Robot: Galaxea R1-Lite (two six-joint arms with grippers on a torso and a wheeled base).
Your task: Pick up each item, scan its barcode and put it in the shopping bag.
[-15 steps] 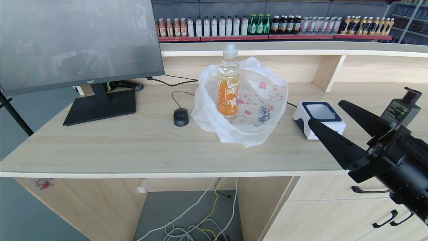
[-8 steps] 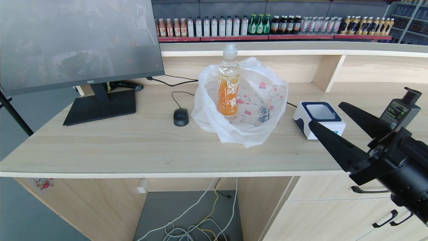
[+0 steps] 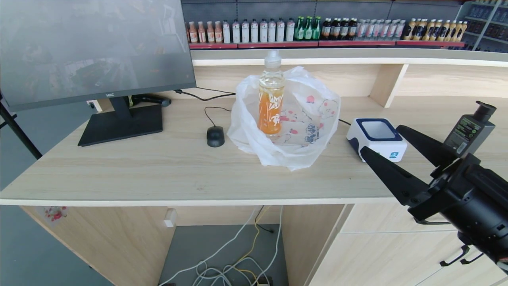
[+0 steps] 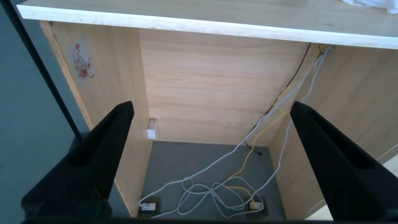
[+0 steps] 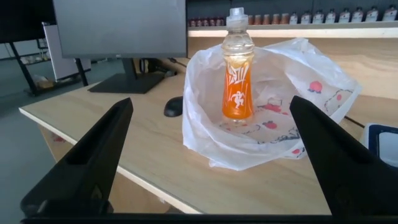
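A white plastic shopping bag (image 3: 305,119) stands open mid-counter, and an orange drink bottle (image 3: 271,103) is upright inside it. Right of the bag sits a white and blue scanner (image 3: 387,149). A grey bottle with a black cap (image 3: 469,130) stands at the far right. My right gripper (image 3: 381,139) hangs open and holds nothing at the counter's front right, near the scanner. From its wrist view the right gripper (image 5: 211,102) faces the bag (image 5: 205,124) and the bottle (image 5: 238,74). My left gripper (image 4: 211,109) is open and holds nothing in front of the counter's edge.
A monitor (image 3: 95,47) on a black stand fills the left rear, with a mouse (image 3: 215,136) between it and the bag. A raised ledge (image 3: 337,59) runs along the back. Loose cables (image 4: 230,180) lie on the floor under the counter.
The head view has shifted slightly. The right gripper has sunk a little toward the counter's front edge and stays open. The bag, bottle and scanner have not moved.
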